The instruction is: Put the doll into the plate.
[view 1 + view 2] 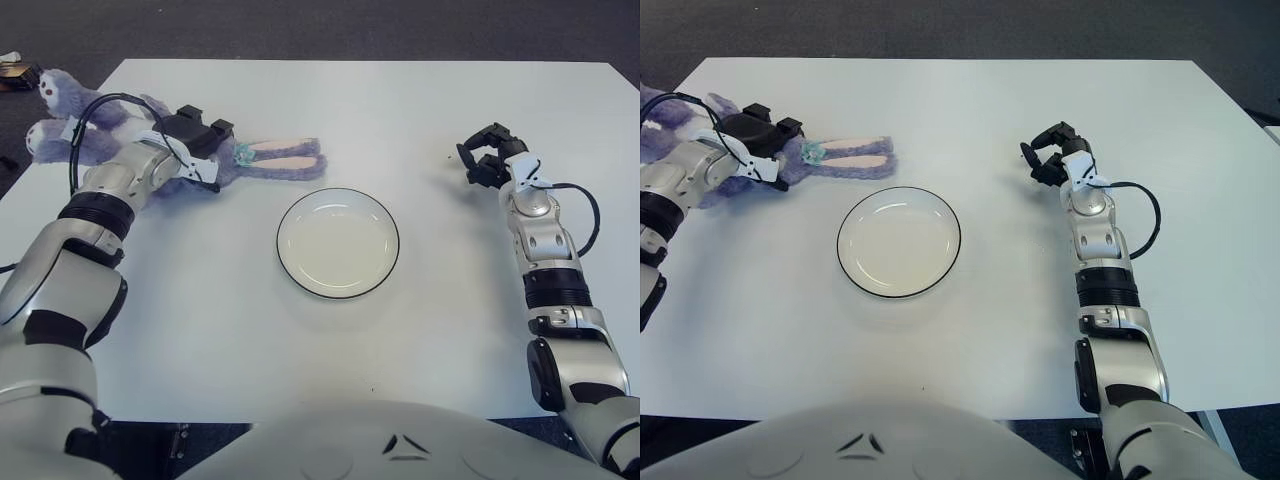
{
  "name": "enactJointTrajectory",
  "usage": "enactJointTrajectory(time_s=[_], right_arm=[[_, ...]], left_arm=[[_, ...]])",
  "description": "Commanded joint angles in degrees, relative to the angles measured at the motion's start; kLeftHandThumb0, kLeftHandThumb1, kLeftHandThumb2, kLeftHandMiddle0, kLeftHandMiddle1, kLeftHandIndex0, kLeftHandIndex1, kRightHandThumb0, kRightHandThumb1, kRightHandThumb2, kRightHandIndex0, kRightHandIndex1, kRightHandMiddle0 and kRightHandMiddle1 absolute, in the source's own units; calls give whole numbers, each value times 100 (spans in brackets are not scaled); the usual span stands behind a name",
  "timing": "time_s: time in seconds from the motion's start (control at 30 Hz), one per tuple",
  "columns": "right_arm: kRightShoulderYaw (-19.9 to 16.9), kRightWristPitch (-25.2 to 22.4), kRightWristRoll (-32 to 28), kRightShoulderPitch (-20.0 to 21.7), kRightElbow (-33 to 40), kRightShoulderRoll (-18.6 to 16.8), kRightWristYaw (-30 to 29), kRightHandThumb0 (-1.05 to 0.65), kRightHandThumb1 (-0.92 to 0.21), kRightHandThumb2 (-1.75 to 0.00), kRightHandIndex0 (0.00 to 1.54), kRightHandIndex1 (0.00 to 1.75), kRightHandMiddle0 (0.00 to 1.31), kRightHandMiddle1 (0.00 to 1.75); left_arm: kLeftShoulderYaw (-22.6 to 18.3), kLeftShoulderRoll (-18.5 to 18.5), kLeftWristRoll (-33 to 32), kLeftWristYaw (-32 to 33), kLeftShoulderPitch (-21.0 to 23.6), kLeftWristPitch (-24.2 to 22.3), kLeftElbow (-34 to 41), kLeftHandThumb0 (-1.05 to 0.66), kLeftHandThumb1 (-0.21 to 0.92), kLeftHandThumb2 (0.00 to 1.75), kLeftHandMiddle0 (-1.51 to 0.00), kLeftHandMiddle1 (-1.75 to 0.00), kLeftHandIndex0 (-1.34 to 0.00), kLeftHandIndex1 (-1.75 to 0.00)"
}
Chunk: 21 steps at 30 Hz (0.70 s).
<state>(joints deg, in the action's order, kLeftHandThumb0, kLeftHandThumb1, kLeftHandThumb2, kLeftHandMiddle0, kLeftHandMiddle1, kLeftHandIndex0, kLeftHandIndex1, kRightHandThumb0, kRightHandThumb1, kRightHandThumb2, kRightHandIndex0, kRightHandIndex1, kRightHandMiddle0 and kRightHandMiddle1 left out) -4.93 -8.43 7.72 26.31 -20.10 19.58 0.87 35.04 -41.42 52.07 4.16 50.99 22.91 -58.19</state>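
My left hand (198,140) is closing on the doll (270,158), left of the plate (338,243); its body is partly hidden. Right hand (487,155): curled, holding nothing.

Doll (262,160) lies on table (420,110) at far left, long ears stretched out past left hand (196,143) fingertips toward table middle, body and legs behind those fingers near table's left edge. Left hand fingers sit over doll's head. Plate (338,242) on table nearer robot, right of those fingers, apart from ears. Right hand (487,157) well right of plate, fingers curled, nothing between them.
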Motion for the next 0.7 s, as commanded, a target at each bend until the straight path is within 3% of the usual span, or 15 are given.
enactJointTrajectory(time_s=[0.0,0.03,0.07,0.2,0.67], right_arm=[[-51,23,-21,-43,96,91,39,-37,-79,-62,75,175,36,165],[-55,25,-24,-45,97,94,46,-37,-79,-61,75,175,36,165],[-57,29,-25,-45,95,95,50,-37,-79,-61,75,175,36,165],[-70,43,-31,-44,88,103,75,-37,-79,-61,76,175,37,165],[-89,137,-75,-45,43,131,184,-37,-83,-52,76,175,38,162]], left_arm=[[10,120,-95,-4,-224,119,-381,-30,65,65,-55,-174,-53,-168],[-40,144,-169,10,-223,139,-455,-26,69,55,-58,-174,-55,-169],[-65,161,-219,21,-217,153,-508,-19,77,32,-64,-174,-59,-172],[-85,192,-309,93,-191,207,-629,-12,84,14,-71,-175,-63,-174],[-88,237,-426,559,-204,385,-868,-7,90,7,-79,-175,-66,-175]])
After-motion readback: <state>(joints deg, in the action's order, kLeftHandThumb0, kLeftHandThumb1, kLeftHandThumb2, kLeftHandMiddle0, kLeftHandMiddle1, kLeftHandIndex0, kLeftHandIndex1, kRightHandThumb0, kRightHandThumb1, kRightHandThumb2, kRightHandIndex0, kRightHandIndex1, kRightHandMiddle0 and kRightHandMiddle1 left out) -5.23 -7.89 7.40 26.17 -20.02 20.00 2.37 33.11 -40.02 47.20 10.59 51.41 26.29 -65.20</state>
